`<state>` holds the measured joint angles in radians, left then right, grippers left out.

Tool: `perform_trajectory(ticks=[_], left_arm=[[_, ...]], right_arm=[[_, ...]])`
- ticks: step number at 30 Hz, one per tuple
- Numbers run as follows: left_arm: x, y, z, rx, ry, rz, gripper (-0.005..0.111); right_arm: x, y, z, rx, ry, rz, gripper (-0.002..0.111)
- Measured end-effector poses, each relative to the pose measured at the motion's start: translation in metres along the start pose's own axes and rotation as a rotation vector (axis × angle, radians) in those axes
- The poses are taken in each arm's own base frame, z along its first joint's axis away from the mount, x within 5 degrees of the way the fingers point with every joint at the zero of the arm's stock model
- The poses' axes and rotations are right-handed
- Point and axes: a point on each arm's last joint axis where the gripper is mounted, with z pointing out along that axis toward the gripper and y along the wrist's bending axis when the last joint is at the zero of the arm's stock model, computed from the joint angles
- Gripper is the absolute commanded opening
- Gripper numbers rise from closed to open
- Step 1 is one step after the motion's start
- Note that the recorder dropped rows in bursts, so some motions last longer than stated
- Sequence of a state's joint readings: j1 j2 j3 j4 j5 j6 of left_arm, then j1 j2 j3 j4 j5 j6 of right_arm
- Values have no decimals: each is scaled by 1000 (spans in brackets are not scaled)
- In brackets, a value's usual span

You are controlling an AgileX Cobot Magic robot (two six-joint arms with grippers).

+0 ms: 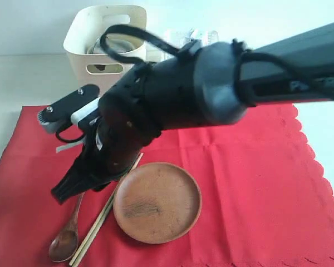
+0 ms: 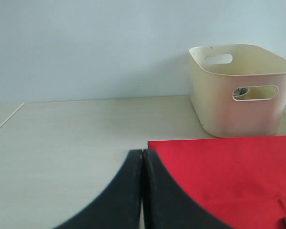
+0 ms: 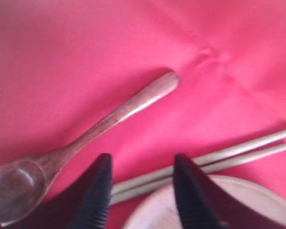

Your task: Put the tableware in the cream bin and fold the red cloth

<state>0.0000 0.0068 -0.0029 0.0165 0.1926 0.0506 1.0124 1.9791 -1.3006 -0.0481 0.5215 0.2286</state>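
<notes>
Filling the foreground, the right arm (image 1: 256,67) reaches across toward 8 o'clock on the cloth (image 1: 250,183). At its end the right gripper (image 3: 142,164) hangs with fingers spread and nothing between them, just over the chopsticks (image 3: 205,160). At their 9 o'clock lies the spoon (image 3: 86,138), and at their 3 o'clock the plate (image 1: 157,203), right against them. By the cloth's edge the left gripper (image 2: 142,155) hovers well above the table, fingers pressed together, holding nothing. Off the cloth at 11 o'clock stands the bin (image 1: 106,41). Grey shapes show inside it, too hidden to name, so I judge that part of the tableware is in. Three pieces are left, and the cloth lies flat, not yet folded. I would call it roughly halfway.
</notes>
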Motion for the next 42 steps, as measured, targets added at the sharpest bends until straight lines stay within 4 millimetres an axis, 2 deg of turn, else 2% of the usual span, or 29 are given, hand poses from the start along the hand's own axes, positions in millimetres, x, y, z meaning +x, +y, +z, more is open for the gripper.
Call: perform_trajectory(ticks=[3, 9, 18, 20, 25, 26, 28, 32, 34, 37, 39, 40, 42], left_arm=[[0, 0, 0, 0, 0, 0, 1], [0, 0, 0, 0, 0, 0, 1], [0, 0, 0, 0, 0, 0, 1], [0, 0, 0, 0, 0, 0, 1], [0, 0, 0, 0, 0, 0, 1], [0, 0, 0, 0, 0, 0, 1], [0, 0, 0, 0, 0, 0, 1], [0, 0, 0, 0, 0, 0, 1], [0, 0, 0, 0, 0, 0, 1], [0, 0, 0, 0, 0, 0, 1], [0, 0, 0, 0, 0, 0, 1], [0, 0, 0, 0, 0, 0, 1], [0, 0, 0, 0, 0, 0, 1]], right_arm=[[-7, 4, 12, -8, 19, 37, 58], [-22, 11, 28, -39, 41, 98, 58], [-20, 17, 64, -59, 129, 153, 55], [-19, 18, 68, -62, 137, 154, 47], [-21, 20, 69, -76, 132, 166, 18], [-22, 20, 69, -79, 125, 164, 8], [-24, 21, 69, -85, 103, 166, 0], [-33, 22, 66, -98, 57, 168, 0], [-43, 24, 60, -107, 24, 154, 0], [-70, 27, 32, -125, -54, 97, 0], [-96, 14, -2, -109, -166, 79, 0], [-112, -3, -26, -84, -248, 81, 0], [-137, -36, -57, -27, -441, 88, 0]])
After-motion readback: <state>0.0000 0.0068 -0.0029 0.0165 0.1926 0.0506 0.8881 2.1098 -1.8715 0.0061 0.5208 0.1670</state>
